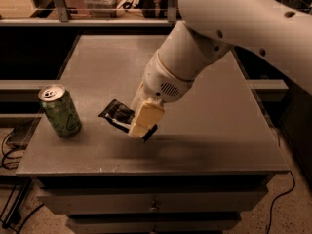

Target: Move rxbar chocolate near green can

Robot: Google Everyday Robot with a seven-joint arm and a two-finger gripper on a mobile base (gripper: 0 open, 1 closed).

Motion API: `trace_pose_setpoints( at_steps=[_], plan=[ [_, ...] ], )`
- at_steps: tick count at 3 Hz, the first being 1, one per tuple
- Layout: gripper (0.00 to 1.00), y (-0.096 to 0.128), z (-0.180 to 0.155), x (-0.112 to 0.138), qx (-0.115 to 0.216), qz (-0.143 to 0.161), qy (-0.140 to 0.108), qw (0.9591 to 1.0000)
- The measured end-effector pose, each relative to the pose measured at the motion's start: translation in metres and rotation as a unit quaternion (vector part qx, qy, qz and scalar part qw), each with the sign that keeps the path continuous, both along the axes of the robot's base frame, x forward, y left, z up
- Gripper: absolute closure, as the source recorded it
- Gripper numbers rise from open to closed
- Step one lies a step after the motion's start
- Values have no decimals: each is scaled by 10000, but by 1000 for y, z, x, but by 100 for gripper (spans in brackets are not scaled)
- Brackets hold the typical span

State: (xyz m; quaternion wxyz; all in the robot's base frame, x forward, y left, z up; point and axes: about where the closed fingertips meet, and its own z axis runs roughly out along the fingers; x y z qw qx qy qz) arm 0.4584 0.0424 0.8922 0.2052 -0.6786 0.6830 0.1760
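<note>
Grey table point(209, 145) carries one green can point(61, 112), upright near its left edge, with a silver top and pull tab. One black chocolate bar point(115, 113) is held above the table near the can's right side, not touching it. The single gripper point(141, 126) is clamped on one end of the bar. Bar lettering is unreadable.

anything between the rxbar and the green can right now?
Nothing. The camera view shows only bare tabletop between the green can and the rxbar chocolate, which the hand grips above the table.
</note>
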Motion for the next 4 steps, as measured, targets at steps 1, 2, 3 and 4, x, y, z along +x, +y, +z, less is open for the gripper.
trace_pose_setpoints(
  at_steps=[1,2,3,4],
  plan=[
    [100,28,-22,2,109,166,246,9995],
    [83,52,-41,6,137,322,426,9985],
    [59,74,-54,12,77,476,501,9976],
    [36,91,-61,17,78,591,518,9969]
  ],
)
